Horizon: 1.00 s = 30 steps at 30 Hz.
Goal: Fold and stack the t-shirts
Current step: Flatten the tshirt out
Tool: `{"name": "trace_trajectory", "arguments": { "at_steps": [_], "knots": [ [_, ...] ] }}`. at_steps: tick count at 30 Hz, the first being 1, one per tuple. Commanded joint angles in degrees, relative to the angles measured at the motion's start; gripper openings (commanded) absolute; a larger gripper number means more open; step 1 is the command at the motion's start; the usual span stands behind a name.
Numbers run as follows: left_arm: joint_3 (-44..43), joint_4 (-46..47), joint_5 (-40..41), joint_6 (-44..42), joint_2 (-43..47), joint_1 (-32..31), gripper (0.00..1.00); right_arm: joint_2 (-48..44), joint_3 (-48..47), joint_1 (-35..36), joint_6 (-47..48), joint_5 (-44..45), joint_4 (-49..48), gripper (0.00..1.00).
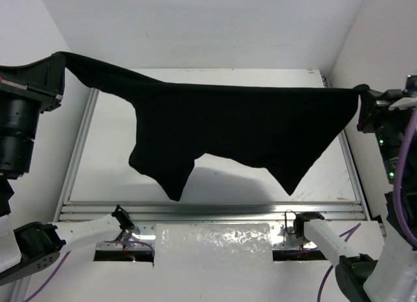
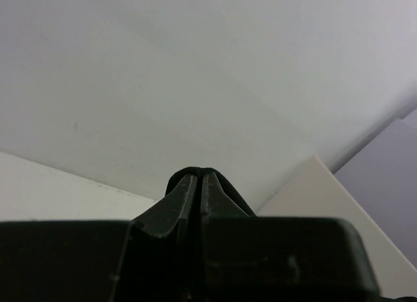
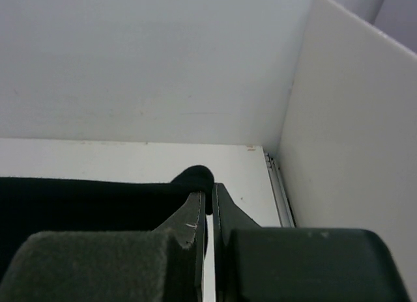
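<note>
The black t-shirt [image 1: 241,133] hangs in the air over the table [image 1: 195,77], pulled into one taut line from the left edge to the right edge. Its loose lower parts droop in two ragged points toward the near edge. The left hand [image 2: 200,176] is pressed together on only a small nub of cloth, which bulges just past its tips. The right hand [image 3: 208,190] pinches a similar dark lump near the far right corner.

Those bites look thin to me. If the arms pull further apart, or one jerks, the fabric could slide out of a hand and the whole shirt would drop in a heap.

The hang is also lopsided: a narrow strip runs to the left hand, while the broad body sits toward the right. Lowered as it is, the shirt would likely land skewed, with the drooping points tucking under themselves and leaving creases that spoil the fold. From above I can't quite tell whether those points clear the table or already brush it. If they drag, they could snag on the metal rail [image 1: 208,209] along the near edge
</note>
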State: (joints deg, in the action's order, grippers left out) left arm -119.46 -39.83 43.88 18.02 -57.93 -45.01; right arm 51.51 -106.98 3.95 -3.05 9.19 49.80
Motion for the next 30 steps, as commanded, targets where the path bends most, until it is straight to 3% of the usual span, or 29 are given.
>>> {"name": "trace_trajectory", "arguments": {
  "at_steps": [1,6,10,14,18,22,25,27,28,30],
  "knots": [
    [-1.74,3.62,1.03,-1.58,0.1,-0.51,0.0,1.66,-4.64,-0.25,-0.03,3.91,0.2,0.0],
    [-3.67,4.06,6.3,-4.48,-4.02,-0.78,0.0,5.18,-3.42,-0.25,-0.38,3.99,0.13,0.0],
    [-4.12,6.86,10.25,-8.52,-9.91,-0.78,0.0,7.64,4.3,-0.17,0.67,5.13,-7.15,0.0],
    [2.02,20.53,17.2,-22.01,-18.26,-0.69,0.0,13.0,12.9,-0.34,1.29,4.0,-14.8,0.0],
    [5.81,21.91,8.54,-20.15,-25.81,6.83,0.0,19.32,18.12,-3.23,0.77,0.14,-23.95,0.0],
    [5.03,19.27,-3.93,-11.01,-38.37,17.12,0.0,32.67,18.47,-6.75,0.67,-7.06,-31.86,0.0],
    [1.35,22.15,-8.27,-10.55,-49.27,21.09,0.0,44.61,16.2,-7.89,-0.11,-9.0,-36.61,0.0],
    [-5.23,22.44,-12.65,-10.11,-58.49,23.99,0.0,54.25,12.6,-8.86,-0.55,-10.85,-39.24,0.0],
    [-13.35,21.39,-13.29,-9.5,-66.01,24.88,0.0,57.62,11.11,-9.13,-1.42,-12.69,-40.47,0.0],
    [-21.13,20.41,-15.57,-9.93,-73.26,26.9,0.0,68.52,2.6,-9.66,-2.22,-15.15,-39.26,0.0]
  ]
}}
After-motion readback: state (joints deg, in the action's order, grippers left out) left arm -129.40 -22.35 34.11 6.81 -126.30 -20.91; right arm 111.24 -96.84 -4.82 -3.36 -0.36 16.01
